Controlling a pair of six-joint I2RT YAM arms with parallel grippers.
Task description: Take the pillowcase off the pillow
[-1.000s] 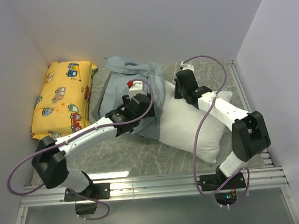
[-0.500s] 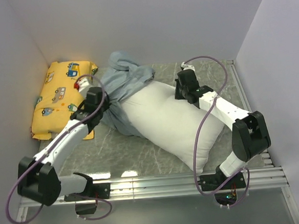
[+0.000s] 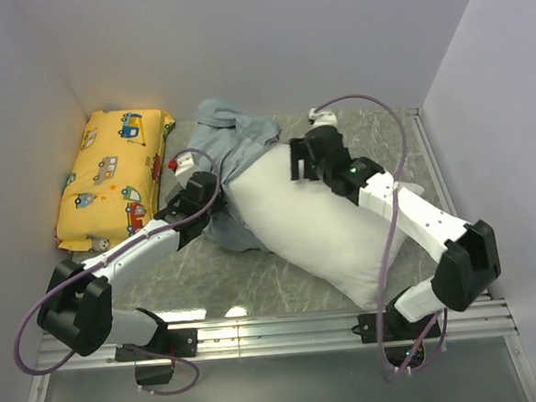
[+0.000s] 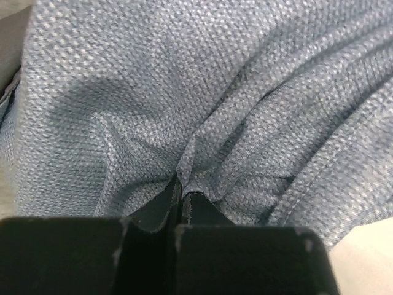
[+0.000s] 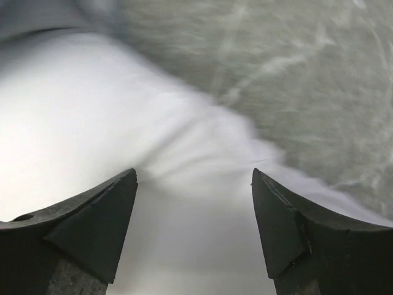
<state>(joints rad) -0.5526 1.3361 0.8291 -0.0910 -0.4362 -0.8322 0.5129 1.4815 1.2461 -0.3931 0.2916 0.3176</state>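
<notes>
The white pillow [image 3: 321, 229] lies slanted across the middle of the table. The grey pillowcase [image 3: 231, 134] is bunched over its far-left end and covers only that end. My left gripper [image 3: 208, 192] sits at the left side of the bunch, shut on a pinched fold of the pillowcase [image 4: 202, 110], with the fold rising from between its closed fingers [image 4: 182, 195]. My right gripper [image 3: 302, 160] hovers over the pillow's upper part. Its jaws stand wide open, with bare white pillow [image 5: 123, 123] showing between the fingertips and nothing held [image 5: 193, 178].
A yellow vehicle-print cushion [image 3: 114, 175] lies against the left wall, close to my left arm. White walls enclose the marbled table [image 3: 255, 280] on three sides. A metal rail [image 3: 277, 327] runs along the near edge.
My left gripper shut on the pillowcase, pulled it left off much of the pillow, then swung back towards the pillow. My right gripper opened, let go of the pillow and rose a little.
</notes>
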